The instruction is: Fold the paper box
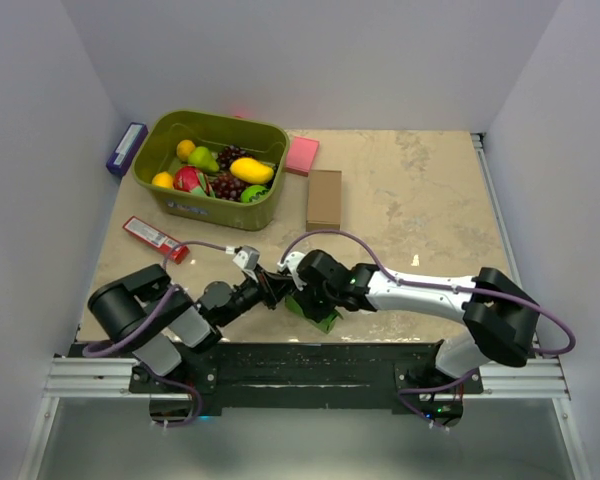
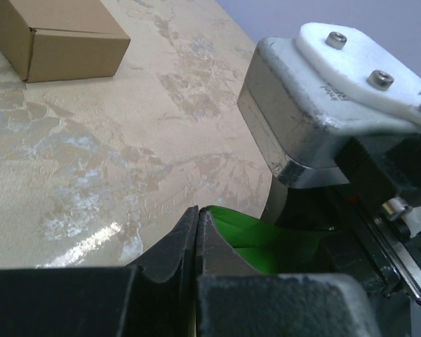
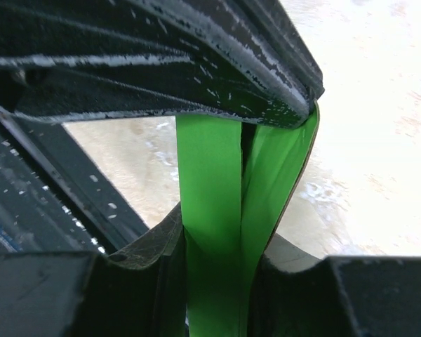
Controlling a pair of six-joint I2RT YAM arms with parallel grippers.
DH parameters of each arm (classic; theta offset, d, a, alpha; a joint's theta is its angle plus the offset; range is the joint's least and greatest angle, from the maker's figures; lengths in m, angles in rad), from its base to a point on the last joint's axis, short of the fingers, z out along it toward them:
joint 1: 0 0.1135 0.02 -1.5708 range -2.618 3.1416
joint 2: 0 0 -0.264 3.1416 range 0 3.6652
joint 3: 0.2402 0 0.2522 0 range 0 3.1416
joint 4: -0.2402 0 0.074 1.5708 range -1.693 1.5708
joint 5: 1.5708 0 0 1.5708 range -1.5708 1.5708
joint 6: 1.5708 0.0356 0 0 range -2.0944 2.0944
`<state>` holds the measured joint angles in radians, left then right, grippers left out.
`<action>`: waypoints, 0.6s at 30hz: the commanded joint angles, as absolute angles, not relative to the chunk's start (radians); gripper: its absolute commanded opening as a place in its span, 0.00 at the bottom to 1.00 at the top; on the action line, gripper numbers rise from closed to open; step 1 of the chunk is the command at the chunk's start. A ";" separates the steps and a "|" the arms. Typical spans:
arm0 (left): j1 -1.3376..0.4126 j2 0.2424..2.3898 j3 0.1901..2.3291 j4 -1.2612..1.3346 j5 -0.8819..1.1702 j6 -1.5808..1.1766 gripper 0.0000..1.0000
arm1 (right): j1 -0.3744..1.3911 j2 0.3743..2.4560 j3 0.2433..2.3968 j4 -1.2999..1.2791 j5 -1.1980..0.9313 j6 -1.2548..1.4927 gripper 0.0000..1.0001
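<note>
Paired a left arm [image 1: 130,305] with a right arm [image 1: 420,291], both shelled in white between black joints; trailed purple cables [image 1: 340,233] over both; carried two silver screws [image 2: 382,78] on a white plate [image 2: 351,62] above a grey metal block [image 2: 288,126]; ended in matte black fingers [image 2: 168,256].

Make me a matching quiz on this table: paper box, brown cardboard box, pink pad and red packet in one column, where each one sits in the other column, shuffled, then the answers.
1. paper box
2. brown cardboard box
3. pink pad
4. red packet

A. right of the basket, apart from it
B. in front of the basket, toward the left
C. by the near edge of the table
D. at the basket's far right corner

Pairs: 1-C, 2-A, 3-D, 4-B.
</note>
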<state>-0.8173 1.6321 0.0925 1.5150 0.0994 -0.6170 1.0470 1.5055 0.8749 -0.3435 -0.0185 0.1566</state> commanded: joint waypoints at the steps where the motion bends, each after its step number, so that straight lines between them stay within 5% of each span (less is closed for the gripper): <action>1: -0.822 1.485 -0.181 1.582 0.193 -0.578 0.00 | 1.046 1.540 0.851 -0.236 -0.025 0.163 0.00; 7: -0.821 1.198 -0.153 1.232 0.163 -0.516 0.00 | 1.040 1.555 0.853 -0.253 -0.011 0.181 0.00; 18: -0.811 1.161 -0.060 1.068 0.244 -0.495 0.00 | 1.038 1.690 0.922 -0.351 -0.008 0.181 0.00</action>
<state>-0.7925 1.1873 0.0425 1.0649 0.0784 -0.4854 1.0599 1.5826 0.9337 -0.3019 -0.0914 0.1577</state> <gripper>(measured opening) 0.018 0.306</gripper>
